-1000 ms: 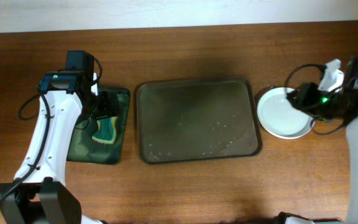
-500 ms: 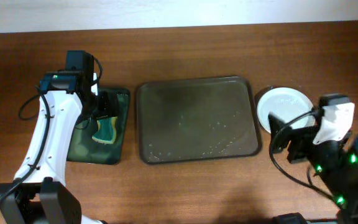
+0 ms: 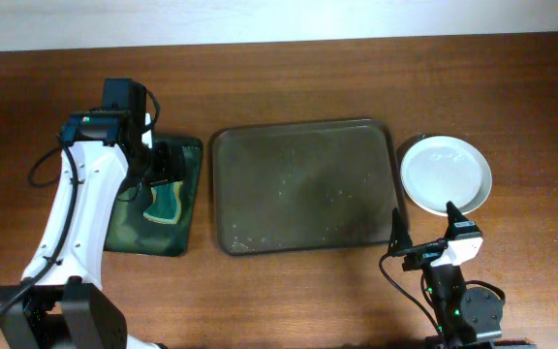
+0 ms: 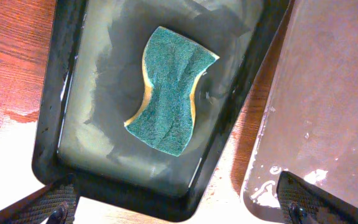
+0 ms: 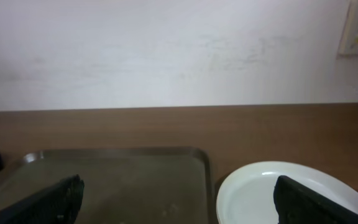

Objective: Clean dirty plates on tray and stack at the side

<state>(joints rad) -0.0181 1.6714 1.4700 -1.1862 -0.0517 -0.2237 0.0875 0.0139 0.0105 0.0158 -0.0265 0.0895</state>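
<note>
The dark grey-brown tray [image 3: 303,184] lies mid-table with only water drops on it; its far edge also shows in the right wrist view as tray [image 5: 117,174]. A white plate [image 3: 446,174] rests on the bare wood just right of it, seen again as plate [image 5: 260,193]. My right gripper [image 3: 424,221] stands open and empty near the table's front edge, aimed at the gap between tray and plate; its own view shows the right gripper [image 5: 182,202] with jaws wide apart. My left gripper [image 4: 179,202] hangs open and empty over the green basin [image 4: 67,93].
A teal-and-yellow sponge [image 4: 169,93] lies in shallow water in the green basin [image 3: 124,228], left of the tray. A wet patch [image 4: 11,118] marks the wood beside the basin. A white wall runs behind the table's far edge.
My right gripper has opened and drawn back from the plate to the front edge of the table. The plate stays beside the tray. The left arm has not moved.
</note>
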